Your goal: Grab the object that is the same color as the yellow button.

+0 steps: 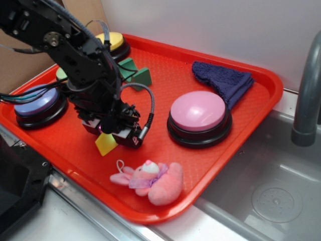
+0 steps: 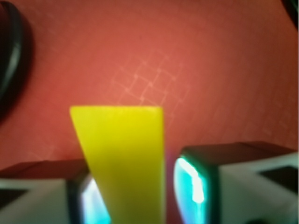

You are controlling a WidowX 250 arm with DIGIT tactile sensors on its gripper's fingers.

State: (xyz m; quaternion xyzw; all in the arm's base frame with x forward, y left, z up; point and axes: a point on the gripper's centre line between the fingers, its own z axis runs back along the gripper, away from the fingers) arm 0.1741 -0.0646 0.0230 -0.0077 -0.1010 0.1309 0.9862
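While no writing is legible anywhere, the gripper (image 1: 111,136) is closing on the yellow wedge block (image 1: 106,144) near the red tray's (image 1: 220,165) front edge; the wrist view shows a finger on either side of it.

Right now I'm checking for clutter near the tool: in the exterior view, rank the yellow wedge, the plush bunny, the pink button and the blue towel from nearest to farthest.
1. Yellow wedge, between the fingers of the tool.
2. Plush bunny, just in front.
3. Pink button, to the side.
4. Blue towel, far corner of the tray.
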